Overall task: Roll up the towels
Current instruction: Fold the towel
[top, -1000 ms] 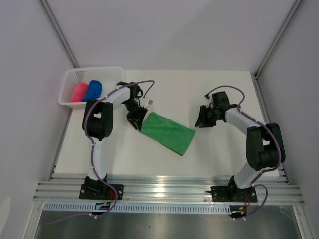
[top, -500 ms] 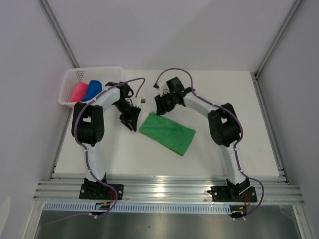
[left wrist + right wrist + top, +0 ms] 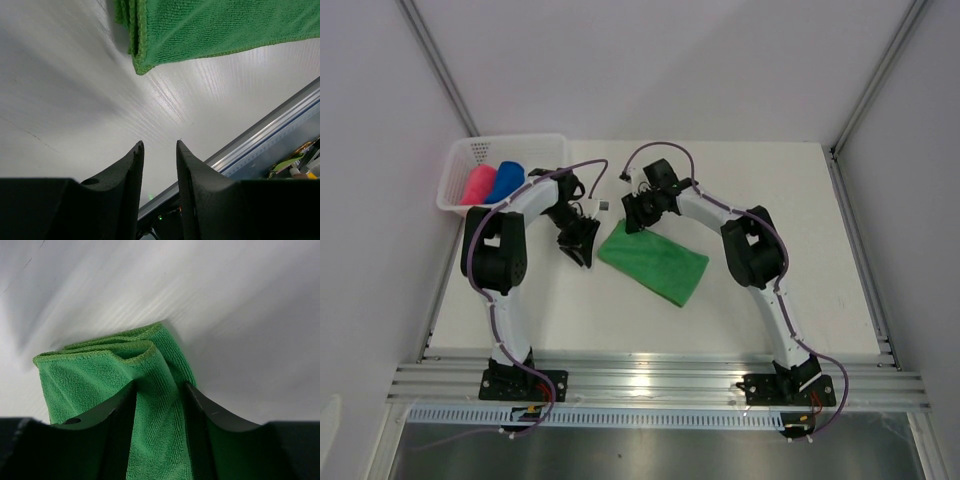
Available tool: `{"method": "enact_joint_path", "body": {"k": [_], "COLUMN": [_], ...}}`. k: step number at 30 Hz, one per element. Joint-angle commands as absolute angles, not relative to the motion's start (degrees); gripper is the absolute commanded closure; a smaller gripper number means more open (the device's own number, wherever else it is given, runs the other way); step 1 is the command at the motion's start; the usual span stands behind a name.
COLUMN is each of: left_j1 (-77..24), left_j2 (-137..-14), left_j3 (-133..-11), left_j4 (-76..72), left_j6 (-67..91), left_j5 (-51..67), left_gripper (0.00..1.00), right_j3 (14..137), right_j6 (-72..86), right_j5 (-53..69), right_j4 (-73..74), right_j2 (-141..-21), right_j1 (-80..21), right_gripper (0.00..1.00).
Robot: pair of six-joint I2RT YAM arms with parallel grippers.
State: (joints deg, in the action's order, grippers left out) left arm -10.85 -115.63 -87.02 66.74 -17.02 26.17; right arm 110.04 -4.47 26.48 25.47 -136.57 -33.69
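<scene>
At the far left of the desk (image 3: 770, 200) sits the white basket (image 3: 545, 150) with the pink towel (image 3: 477, 186) and the blue towel (image 3: 506, 180) rolled side by side inside it, as they were a second ago.

Your left hand (image 3: 578, 245) has backed off. A second ago it was at the left end of the green towel (image 3: 655, 262); now it sits just beside that end, clear of the cloth. Its fingers (image 3: 132, 170) are a narrow gap apart with only bare desk between them.

The green towel lies folded flat at the middle of the desk, angled much as before.

Your right hand (image 3: 633, 213) has made the big move: a second ago it was out on the right side of the desk, right beside the towel's right end, and now it is at the towel's far left corner. Its fingers (image 3: 200, 407) are spread either side of a raised fold, and cloth fills the gap between them. You cannot tell from the wrist view whether they are pinching it.
</scene>
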Motion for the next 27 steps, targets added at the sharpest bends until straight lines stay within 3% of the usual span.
{"method": "enact_joint_path", "body": {"k": [1, 14, 27], "left_j1": [-10.6, -10.5, -8.6], "left_j2": [-113.1, -112.4, -111.1], "left_j3": [-88.0, -88.2, -86.6], "left_j4": [66.4, 66.4, 65.9], "left_j6": [-17.6, -17.8, -17.8], "left_j5": [28.1, 28.5, 28.1], "left_gripper": [0.65, 0.66, 0.66], "right_j3": [113.2, 115.7, 120.5], "right_j6": [-3.9, -6.5, -6.5], "right_j5": [22.2, 16.3, 20.7], "right_j4": [26.8, 22.4, 28.6], "right_j2": [-140.4, -131.0, -141.3], "right_j1": [-34.9, -37.0, -37.2], "right_gripper": [0.54, 0.54, 0.52]}}
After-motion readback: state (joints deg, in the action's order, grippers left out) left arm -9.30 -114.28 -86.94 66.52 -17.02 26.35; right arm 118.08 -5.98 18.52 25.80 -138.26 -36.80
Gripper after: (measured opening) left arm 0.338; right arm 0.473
